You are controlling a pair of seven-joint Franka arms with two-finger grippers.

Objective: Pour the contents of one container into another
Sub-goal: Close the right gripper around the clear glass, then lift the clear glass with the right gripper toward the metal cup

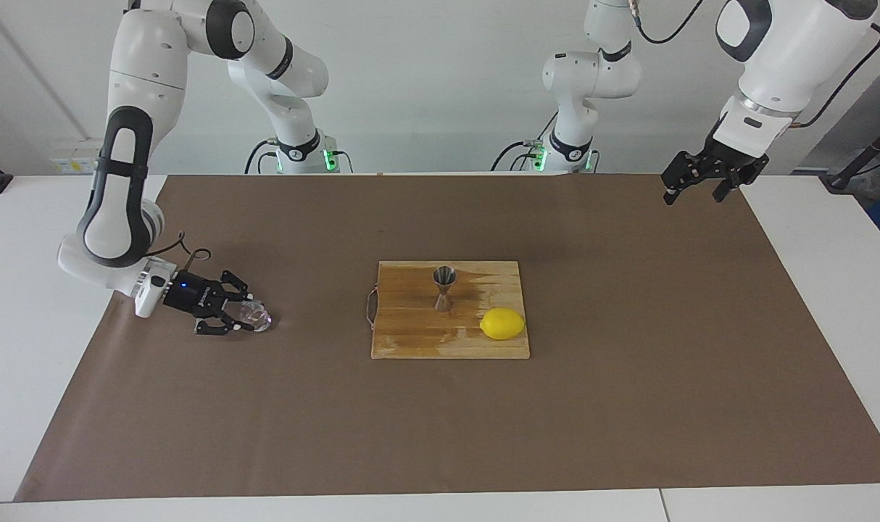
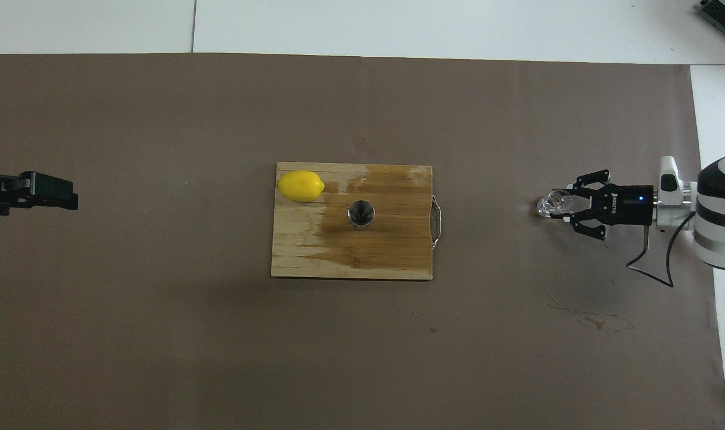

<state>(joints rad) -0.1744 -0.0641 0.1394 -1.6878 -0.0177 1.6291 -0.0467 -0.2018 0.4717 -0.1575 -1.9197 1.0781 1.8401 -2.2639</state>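
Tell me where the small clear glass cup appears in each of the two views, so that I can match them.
Facing view: the glass cup is at the picture's left, between the fingers of the right gripper, on the brown paper.
Overhead view: the glass cup is at the picture's right, at the tips of the same gripper.
Shared landmark: the wooden cutting board in the middle, with the steel jigger and the lemon on it.
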